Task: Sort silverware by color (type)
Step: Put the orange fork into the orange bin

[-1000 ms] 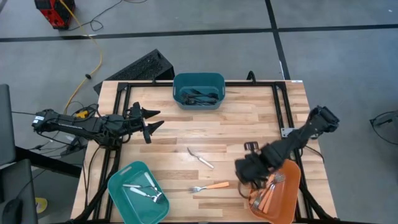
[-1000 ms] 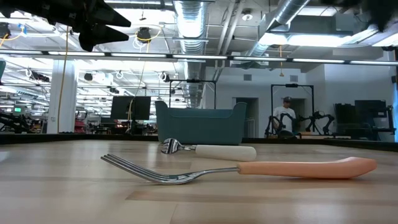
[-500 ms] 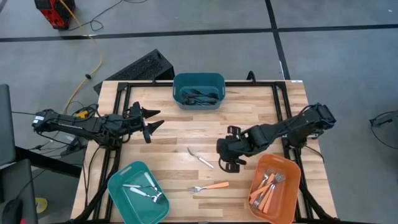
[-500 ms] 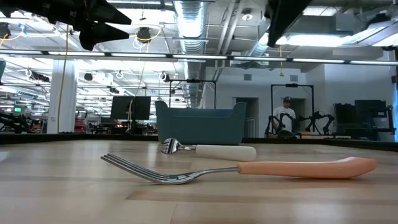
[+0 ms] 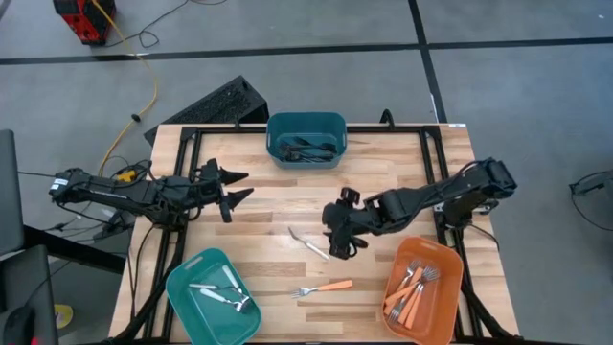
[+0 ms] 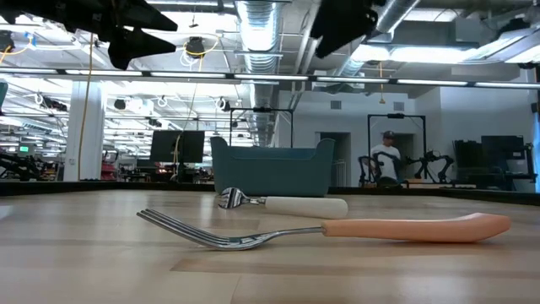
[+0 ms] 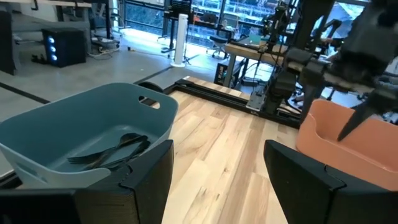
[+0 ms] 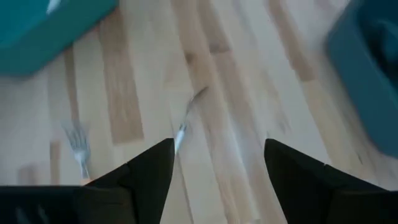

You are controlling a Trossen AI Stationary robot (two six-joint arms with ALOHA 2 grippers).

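A white-handled fork [image 5: 308, 242] and an orange-handled fork [image 5: 324, 287] lie flat on the wooden table [image 5: 383, 172]; the low view shows the white-handled fork [image 6: 287, 203] lying behind the orange-handled fork [image 6: 337, 230]. My right gripper [image 5: 330, 230] hovers open above the table just right of the white-handled fork [image 8: 185, 123], and its wrist view shows the right gripper [image 8: 217, 180] with nothing between its fingers. My left gripper [image 5: 247, 184] waits open at the table's left, raised.
An orange bin [image 5: 423, 287] at the near right holds several orange-handled forks. A teal bin [image 5: 213, 297] at the near left holds silver utensils. A dark teal bin [image 5: 306, 139] at the far middle holds dark utensils [image 7: 112, 152]. A person [image 6: 386, 160] stands in the room behind.
My right gripper has travelled from above the orange bin toward the table's left and a little toward the far edge, ending beside the white-handled fork. Both forks on the table lie where they were.
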